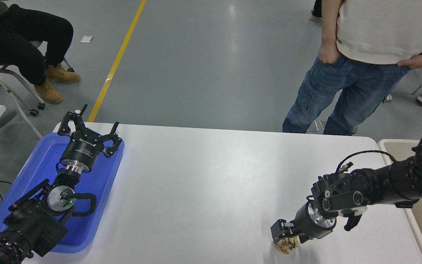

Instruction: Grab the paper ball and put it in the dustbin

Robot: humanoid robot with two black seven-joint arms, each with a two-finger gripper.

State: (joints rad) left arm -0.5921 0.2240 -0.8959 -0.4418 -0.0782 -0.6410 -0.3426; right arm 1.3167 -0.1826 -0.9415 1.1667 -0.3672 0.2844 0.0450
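Reaching down from the right edge, right black gripper [285, 236] sits on top of the small crumpled tan-brown paper ball [286, 245], near the front right part of the white table [203, 176]. Its fingers straddle the wad's top; can't tell whether they are clamped or just around it. Ball rests on the table, mostly covered, only the lower part showing.

Risks, as judgement: soft paper may squash or slip out if the fingers catch only the top layer; a shallow bite could drop it on the lift. Ball is close to the near table edge, so a nudge could roll it off. Transfer to the large beige rectangular plastic dustbin [403, 146] at the right is short, but the rim sits just beside the table edge and a low carry could clip it.

Left black gripper [86, 128] parked over the shallow blue plastic tray [39, 165], fingers spread, holding nothing.

Hidden: fingertips' contact with the ball, most of the dustbin behind the right arm and frame edge. Standing person in jeans [343, 88] at the far side, cut off above the torso.
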